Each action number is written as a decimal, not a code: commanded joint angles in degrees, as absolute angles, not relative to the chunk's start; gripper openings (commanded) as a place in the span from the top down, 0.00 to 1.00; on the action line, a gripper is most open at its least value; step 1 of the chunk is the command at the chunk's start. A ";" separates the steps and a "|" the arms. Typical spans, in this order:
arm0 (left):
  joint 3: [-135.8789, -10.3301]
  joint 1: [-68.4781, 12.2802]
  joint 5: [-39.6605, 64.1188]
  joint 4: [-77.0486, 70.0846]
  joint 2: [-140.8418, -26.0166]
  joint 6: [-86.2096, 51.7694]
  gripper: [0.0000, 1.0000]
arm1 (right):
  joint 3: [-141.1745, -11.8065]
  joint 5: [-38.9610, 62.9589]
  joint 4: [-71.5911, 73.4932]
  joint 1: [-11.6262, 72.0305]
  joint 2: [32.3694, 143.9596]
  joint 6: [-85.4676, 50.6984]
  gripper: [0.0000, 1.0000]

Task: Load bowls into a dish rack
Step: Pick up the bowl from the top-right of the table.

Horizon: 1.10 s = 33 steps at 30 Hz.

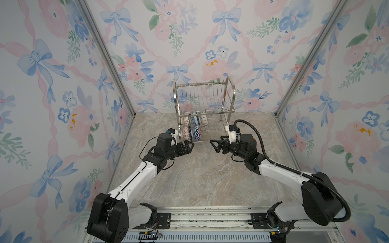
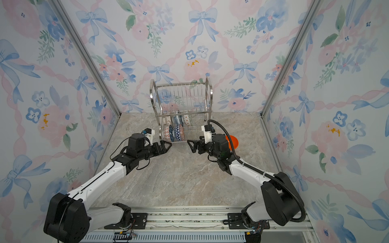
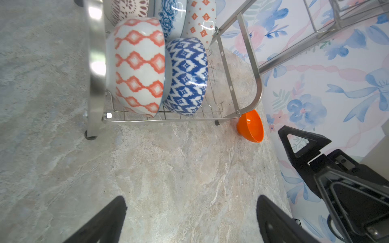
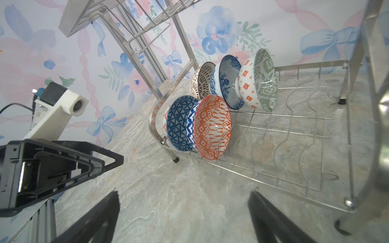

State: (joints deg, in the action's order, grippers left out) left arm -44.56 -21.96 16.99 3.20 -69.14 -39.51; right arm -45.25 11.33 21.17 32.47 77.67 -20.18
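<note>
SURFACE marbled worktop (image 1: 200,178), floral-papered walls (image 1: 52,105) | COUNT one dish rack (image 1: 203,98); six bowls (image 4: 212,126), five in its lower tier, one orange bowl (image 2: 232,142) on the worktop beside its right end | AXIS rack runs along the back edge, middle; racked bowls on edge, mouths rightward; orange bowl mouth up | JAWS left gripper (image 1: 190,145), right gripper (image 1: 213,146) both wide, empty

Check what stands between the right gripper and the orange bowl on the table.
No separate object. The right gripper points away from the orange bowl, so its own wrist lies between them. A leg of the dish rack stands close beside the bowl.
</note>
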 commanded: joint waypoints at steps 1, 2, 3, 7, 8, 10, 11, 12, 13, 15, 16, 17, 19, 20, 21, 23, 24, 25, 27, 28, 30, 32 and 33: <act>-42.92 -25.92 12.81 -0.57 -68.37 -40.64 0.02 | -47.32 0.54 3.86 32.74 72.48 -14.77 0.03; -42.74 -26.99 12.00 -1.29 -68.36 -40.90 0.02 | -47.33 -1.74 1.23 32.59 71.14 -14.35 0.03; -42.63 -28.06 11.38 -2.43 -68.38 -41.33 0.03 | -47.37 -5.03 -1.91 32.50 69.78 -14.08 0.03; -39.72 -31.29 10.24 -7.11 -69.49 -43.60 0.03 | -48.40 -12.43 -12.62 28.82 67.63 -15.16 0.03; -39.62 -32.20 9.83 -7.57 -69.76 -43.77 0.03 | -48.66 -12.40 -14.22 27.26 67.82 -15.57 0.03; -39.55 -34.58 8.46 -8.30 -70.29 -44.03 0.03 | -48.81 -11.38 -16.36 24.46 68.69 -15.36 0.03; -39.56 -35.38 8.09 -8.49 -70.56 -44.13 0.02 | -48.99 -11.80 -17.17 23.90 69.31 -14.90 0.03; -39.70 -36.37 7.63 -8.59 -70.79 -44.17 0.02 | -49.72 -12.41 -18.55 23.66 70.40 -14.16 0.03; -39.57 -37.09 7.30 -8.72 -71.11 -44.29 0.02 | -50.66 -12.57 -19.52 23.64 71.59 -13.23 0.03; -38.99 -38.29 6.87 -9.74 -71.43 -44.89 0.02 | -51.56 -13.23 -20.14 23.64 73.81 -12.11 0.03; -38.55 -38.73 6.86 -10.64 -71.82 -45.29 0.03 | -52.12 -14.33 -20.15 23.51 75.13 -11.44 0.03; -38.33 -39.08 6.94 -11.10 -72.21 -45.68 0.03 | -52.77 -15.79 -20.13 23.39 76.34 -10.66 0.02; -38.51 -39.74 7.29 -11.40 -73.29 -45.90 0.03 | -54.76 -17.58 -20.02 23.36 79.27 -8.07 0.00; -38.66 -39.96 7.46 -11.38 -73.68 -45.75 0.02 | -55.72 -18.04 -20.00 23.12 80.66 -7.04 0.00; -38.80 -39.97 7.63 -11.22 -73.66 -45.58 0.03 | -57.03 -18.26 -20.33 22.71 82.30 -6.03 0.01; -39.36 -40.03 6.80 -9.81 -73.12 -44.95 0.03 | -58.55 -18.35 -20.15 21.70 84.62 -4.23 0.02; -39.59 -39.99 6.18 -8.97 -72.64 -44.49 0.03 | -58.94 -18.31 -19.68 20.92 85.48 -3.57 0.05; -39.73 -39.99 5.54 -8.51 -72.28 -44.09 0.03 | -59.52 -17.88 -19.43 19.97 86.28 -3.33 0.07; -39.75 -39.97 4.86 -8.24 -72.11 -43.72 0.02 | -60.40 -16.44 -19.26 18.20 87.67 -3.59 0.11; -39.86 -39.90 4.77 -8.26 -72.31 -43.60 0.03 | -60.60 -15.82 -18.80 17.65 88.46 -3.69 0.12; -40.64 -39.90 5.05 -7.85 -73.30 -43.49 0.02 | -61.07 -15.08 -18.24 16.69 90.13 -3.69 0.14; -41.69 -39.90 5.30 -7.11 -74.14 -42.98 0.03 | -61.62 -14.24 -18.03 16.37 91.97 -3.63 0.17; -41.75 -39.90 5.27 -6.48 -74.42 -42.55 0.03 | -61.82 -13.64 -17.94 16.40 92.89 -3.52 0.18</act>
State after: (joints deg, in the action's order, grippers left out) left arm -40.05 -39.79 6.15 -8.56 -73.43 -44.58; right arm -60.14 -15.35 -17.87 16.62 90.70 -4.58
